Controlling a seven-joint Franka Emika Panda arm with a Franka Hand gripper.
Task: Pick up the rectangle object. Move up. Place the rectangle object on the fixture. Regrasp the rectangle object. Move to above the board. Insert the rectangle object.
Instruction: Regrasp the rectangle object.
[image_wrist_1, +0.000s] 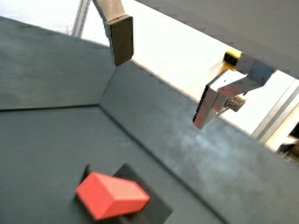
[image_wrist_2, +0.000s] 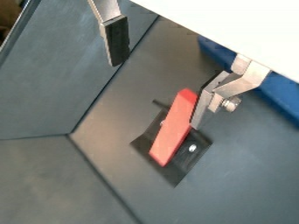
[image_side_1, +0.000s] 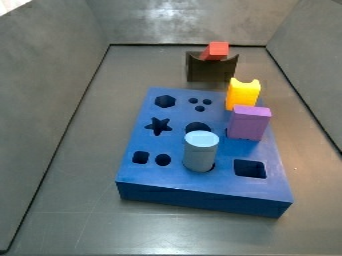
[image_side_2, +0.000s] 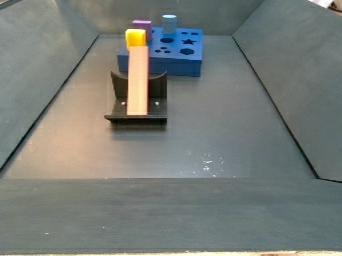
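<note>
The rectangle object rests tilted on the fixture. The end effector hangs above it, jaws wide apart (nothing held).

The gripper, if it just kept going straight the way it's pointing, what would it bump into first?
Probably the rectangle object, leaning on the fixture just beyond the open gripper. Depth is unclear, so it might instead reach bare floor.
</note>
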